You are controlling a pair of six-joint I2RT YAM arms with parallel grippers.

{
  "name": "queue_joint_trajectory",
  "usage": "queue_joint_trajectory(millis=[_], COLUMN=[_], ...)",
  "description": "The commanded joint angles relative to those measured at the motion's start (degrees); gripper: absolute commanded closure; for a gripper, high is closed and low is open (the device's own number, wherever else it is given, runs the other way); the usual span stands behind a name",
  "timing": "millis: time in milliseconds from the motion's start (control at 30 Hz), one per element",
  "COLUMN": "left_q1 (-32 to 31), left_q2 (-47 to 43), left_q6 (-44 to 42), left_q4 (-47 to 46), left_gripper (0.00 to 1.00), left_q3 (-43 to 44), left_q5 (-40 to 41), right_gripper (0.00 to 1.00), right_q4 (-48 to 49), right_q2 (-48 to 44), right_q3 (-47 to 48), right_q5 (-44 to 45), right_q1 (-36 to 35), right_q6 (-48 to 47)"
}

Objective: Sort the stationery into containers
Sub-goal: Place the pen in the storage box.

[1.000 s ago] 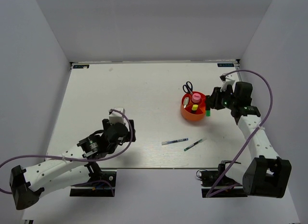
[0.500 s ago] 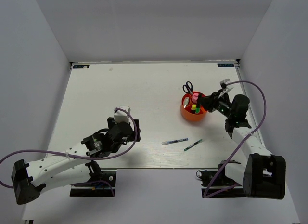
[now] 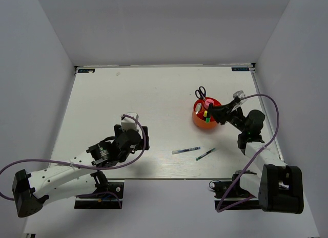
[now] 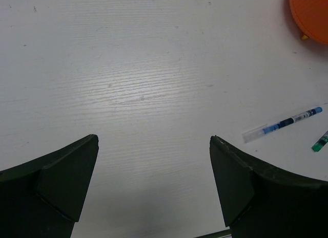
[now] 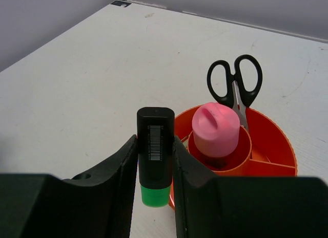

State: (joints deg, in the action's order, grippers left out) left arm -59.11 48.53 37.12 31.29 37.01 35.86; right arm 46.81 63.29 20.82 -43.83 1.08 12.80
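As right gripper (image 5: 154, 164) pinches green highlighter (image 5: 155, 133), cup (image 5: 267, 131) just behind

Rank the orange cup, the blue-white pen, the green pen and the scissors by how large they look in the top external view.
1. orange cup, widest by far
2. blue-white pen, long but thin
3. green pen, somewhat shorter
4. scissors: only the handles show above the cup, so this rank is unsure

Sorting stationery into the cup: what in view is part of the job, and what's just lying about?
Job: orange cup, scissors, pink-capped glue tube, green highlighter, blue-white pen, green pen.
Lying about: purple cables, corner stickers.
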Motion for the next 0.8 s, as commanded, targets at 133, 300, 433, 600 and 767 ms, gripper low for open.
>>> queue_joint_trajectory(millis=[133,300,433,600,767], left_q1=[-0.9,-1.4,-2.3,-2.8,-3.4], left_q2=[-0.6,0.5,1.6,2.2,2.5], left_q6=[0.9,0.9,0.9,0.9,1.3], left_q4=[-0.1,-0.4,-0.8,-0.7,-0.8], left_gripper=[0.01,0.01,0.01,0.01,0.01], left_q3=[0.4,0.8,1.3,1.6,1.5], left_q5=[0.7,0.8,1.2,1.3,1.5], right_gripper=[1.00,1.00,1.00,1.00,1.00], right_q4=[14.5,20.1,21.2,21.4,21.8], right_q2=[-0.4,-0.2,-0.1,-0.5,-0.2], right_q3=[-4.7,-8.4,-9.2,-8.8,-8.3], right_q5=[4.3,8.0,10.5,11.3,12.7], right_q1=[-0.3,-0.3,-0.3,-0.4,-0.7], right_q6=[-3.7,-6.2,-6.9,-5.5,-4.6])
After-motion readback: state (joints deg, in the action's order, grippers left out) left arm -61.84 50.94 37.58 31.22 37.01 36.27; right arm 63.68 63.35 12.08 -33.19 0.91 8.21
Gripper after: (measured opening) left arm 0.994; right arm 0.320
